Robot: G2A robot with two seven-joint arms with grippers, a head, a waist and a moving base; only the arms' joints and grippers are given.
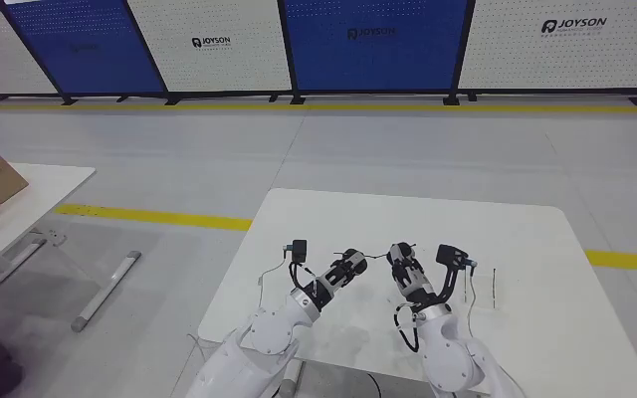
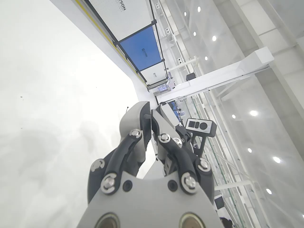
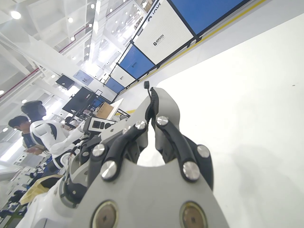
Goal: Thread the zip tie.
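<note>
The right fingers (image 3: 166, 105) are clamped on the black zip tie (image 3: 146, 85), its head poking out. The left fingers (image 2: 135, 117), close by, are pressed together.

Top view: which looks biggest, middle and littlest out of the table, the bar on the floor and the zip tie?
1. table, by far the biggest
2. bar, a short grey stick on the floor
3. zip tie, just a thin dark line

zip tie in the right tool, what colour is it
The zip tie is black, best seen in the right wrist view.
</note>
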